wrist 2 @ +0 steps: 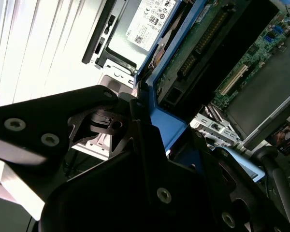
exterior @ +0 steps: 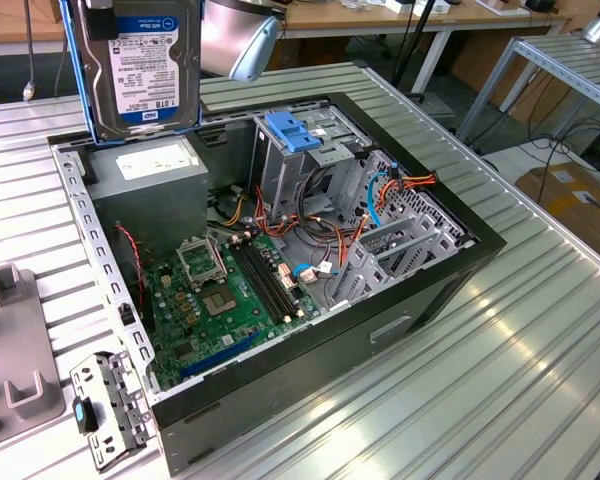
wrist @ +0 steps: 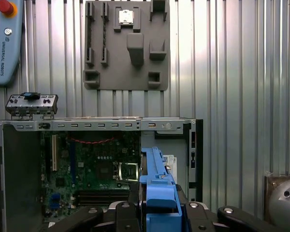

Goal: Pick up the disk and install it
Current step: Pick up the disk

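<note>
The disk (exterior: 145, 65), silver-grey with a white label and blue side rails, hangs upright in the air over the far corner of the open computer case (exterior: 460, 250), at the exterior view's left. It is just above the grey power supply box (exterior: 155, 165). In both wrist views my black gripper (wrist: 157, 210) is shut on the disk's blue rail (wrist: 157, 186). The second wrist view shows the fingers (wrist 2: 135, 121) clamped against the same blue rail (wrist 2: 169, 128), with the disk's circuit-board underside (wrist 2: 203, 38) beyond. The grey drive cage with a blue clip (exterior: 295, 135) stands inside the case.
The green motherboard (exterior: 230, 290) and orange cables (exterior: 330, 235) lie inside the case. A grey fixture plate (exterior: 10, 340) and a small metal bracket (exterior: 105, 405) rest on the ribbed table at the exterior view's left. A teach pendant (wrist: 5, 43) lies left of the plate in the first wrist view.
</note>
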`<state>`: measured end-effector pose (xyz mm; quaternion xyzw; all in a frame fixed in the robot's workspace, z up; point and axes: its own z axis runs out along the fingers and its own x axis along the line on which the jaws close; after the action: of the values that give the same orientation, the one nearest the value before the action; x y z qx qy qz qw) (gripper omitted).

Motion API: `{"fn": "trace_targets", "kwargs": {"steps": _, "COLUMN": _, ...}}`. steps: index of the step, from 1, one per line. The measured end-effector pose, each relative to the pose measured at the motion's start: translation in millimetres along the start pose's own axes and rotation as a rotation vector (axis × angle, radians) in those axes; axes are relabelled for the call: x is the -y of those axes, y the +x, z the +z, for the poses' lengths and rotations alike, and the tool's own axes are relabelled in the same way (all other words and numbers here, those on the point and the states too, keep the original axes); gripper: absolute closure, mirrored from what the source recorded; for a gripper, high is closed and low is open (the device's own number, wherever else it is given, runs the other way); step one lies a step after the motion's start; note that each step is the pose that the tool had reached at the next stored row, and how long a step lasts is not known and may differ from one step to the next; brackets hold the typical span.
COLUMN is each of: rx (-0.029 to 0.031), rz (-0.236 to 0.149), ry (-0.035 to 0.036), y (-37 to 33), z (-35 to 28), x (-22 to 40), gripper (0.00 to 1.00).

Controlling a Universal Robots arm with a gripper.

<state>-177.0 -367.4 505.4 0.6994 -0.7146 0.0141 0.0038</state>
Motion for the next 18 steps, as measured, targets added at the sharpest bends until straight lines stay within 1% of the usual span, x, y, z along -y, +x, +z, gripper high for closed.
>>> {"fn": "trace_targets", "kwargs": {"steps": 4, "rx": 0.0000, "rz": 0.000, "ry": 0.0000, "y": 0.0, "z": 0.0, "x": 3.9, "gripper": 0.63}}
{"fn": "trace_targets", "kwargs": {"steps": 13, "rx": 0.0000, "rz": 0.000, "ry": 0.0000, "y": 0.0, "z": 0.1, "x": 4.4, "gripper": 0.63}}
{"fn": "trace_targets", "kwargs": {"steps": 18, "rx": 0.0000, "rz": 0.000, "ry": 0.0000, "y": 3.8, "z": 0.2, "x": 4.5, "gripper": 0.63}}
